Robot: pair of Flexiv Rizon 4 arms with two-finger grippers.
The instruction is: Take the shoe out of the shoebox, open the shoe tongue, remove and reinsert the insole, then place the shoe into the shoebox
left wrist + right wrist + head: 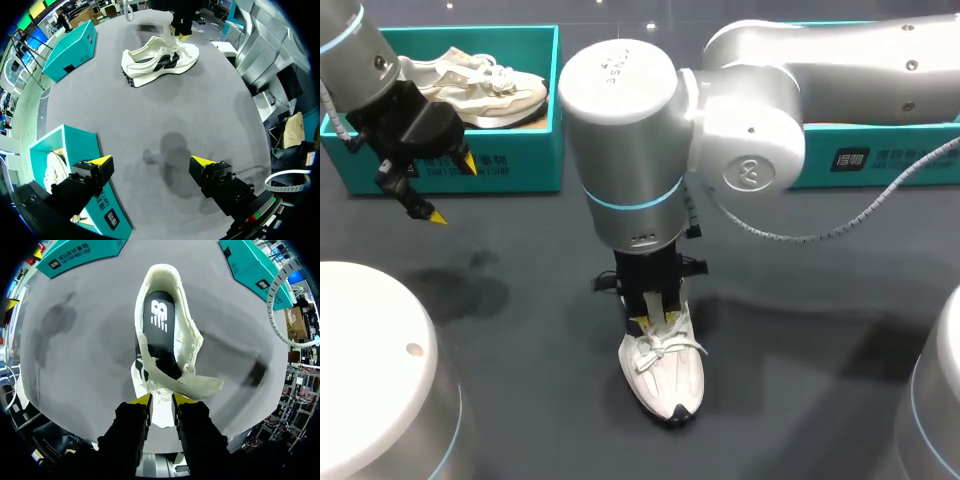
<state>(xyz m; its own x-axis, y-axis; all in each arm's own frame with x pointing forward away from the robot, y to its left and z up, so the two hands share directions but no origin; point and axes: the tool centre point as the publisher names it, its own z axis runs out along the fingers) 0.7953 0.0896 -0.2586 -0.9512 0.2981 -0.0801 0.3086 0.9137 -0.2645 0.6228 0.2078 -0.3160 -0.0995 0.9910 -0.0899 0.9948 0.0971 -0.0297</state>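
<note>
Head view. Shoe [663, 370] stands on the table [500, 340], out of the box, toe toward the camera. Right gripper [655, 315] comes straight down onto the laced part. Whether it is pinching cannot be told from here. Left gripper [452, 190] hangs spread and empty, well apart from the shoe, just in front of the left box [520, 160], which holds a second shoe [490, 85]. Right box [880, 160] lies behind the right arm.

Left wrist view. Fingers wide, nothing between them. The left box is beside one finger. The shoe lies far ahead on its sole, with the right gripper at its opening.

Right wrist view. Fingers pressed together on the tongue [190, 384], which is drawn back from the opening. The black insole [159, 325] shows inside, lying flat.

Judgement: tongue-opening step. The insole is not yet out.

Risks:
- Nothing holds the shoe down. A harder pull on the tongue could lift or tip it, or drag it across the table.
- The pinch is near the tongue's edge, so soft fabric could slip free and flop back over the insole.
- The laces look tied and may limit the opening, so a finger going for the insole could snag.
</note>
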